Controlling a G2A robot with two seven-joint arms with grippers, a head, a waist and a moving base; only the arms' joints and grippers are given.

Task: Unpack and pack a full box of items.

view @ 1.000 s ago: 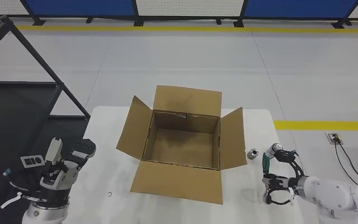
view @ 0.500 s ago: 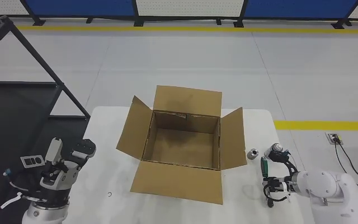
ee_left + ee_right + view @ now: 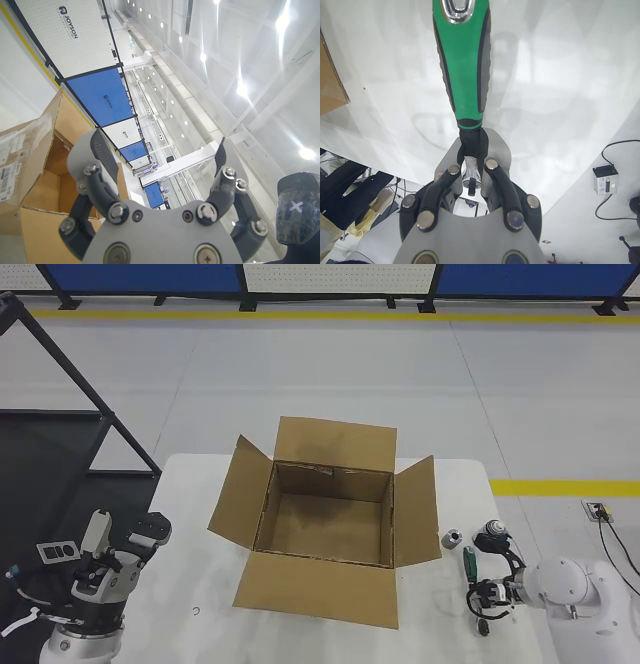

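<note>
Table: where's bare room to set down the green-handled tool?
Widest bare patch: the table between the left flap of the box and the left edge. The box floor looks bare too. Crowded right of the box: small socket, black round part, right gripper with the tool.

1. Top view: the light is bright and even from overhead. The white table [image 3: 195, 554] and the pale floor [image 3: 400, 374] carry only soft, faint shadows.
2. The box [image 3: 330, 482] is dimmer inside, and darkest along its far wall.
3. Left wrist view: the ceiling lamps [image 3: 242, 90] blow out into white spots with long streaks of flare. The straight frames of the wall panels [image 3: 100, 97] bow.
4. Right wrist view: the glossy table mirrors pale patches and grey ghost outlines. The chrome on the green-handled tool [image 3: 462, 75] glints.
</note>
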